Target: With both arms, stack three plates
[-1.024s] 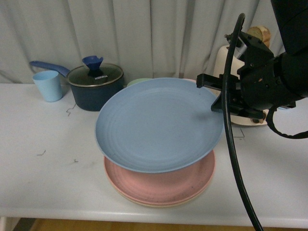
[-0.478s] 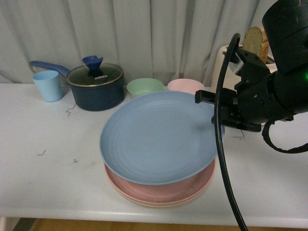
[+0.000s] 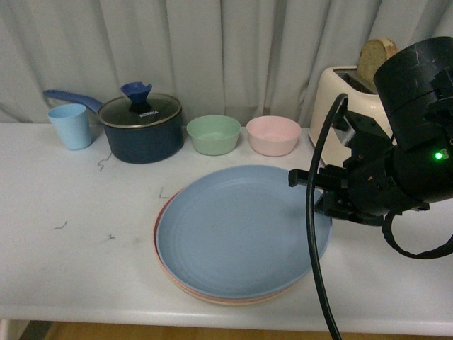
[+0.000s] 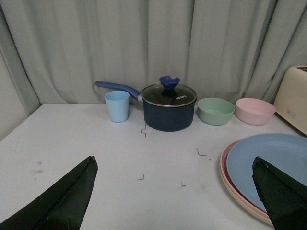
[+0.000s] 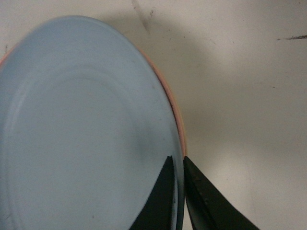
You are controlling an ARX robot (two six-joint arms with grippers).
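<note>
— Where is the light blue plate (image 3: 241,230) seen?

— It is shown lying on the pink plate (image 3: 164,219), with a beige rim just visible beneath, near the front edge of the white table (image 3: 78,234). The stack is pictured in front of a green bowl (image 3: 213,134) and a pink bowl (image 3: 273,134).

— How is the right arm posed?

— The bulky black right arm (image 3: 410,142) is seen reaching in low from the right, a green light lit on its body and a black cable looped down before it. The right gripper (image 5: 178,191) is closed to a thin gap on the blue plate's rim, one finger above and one below.

— And the left gripper (image 4: 177,191)?

— It is held wide apart above the table and nothing is gripped; a dark blue pot (image 4: 169,108) and a light blue cup (image 4: 117,106) are framed beyond it.
</note>
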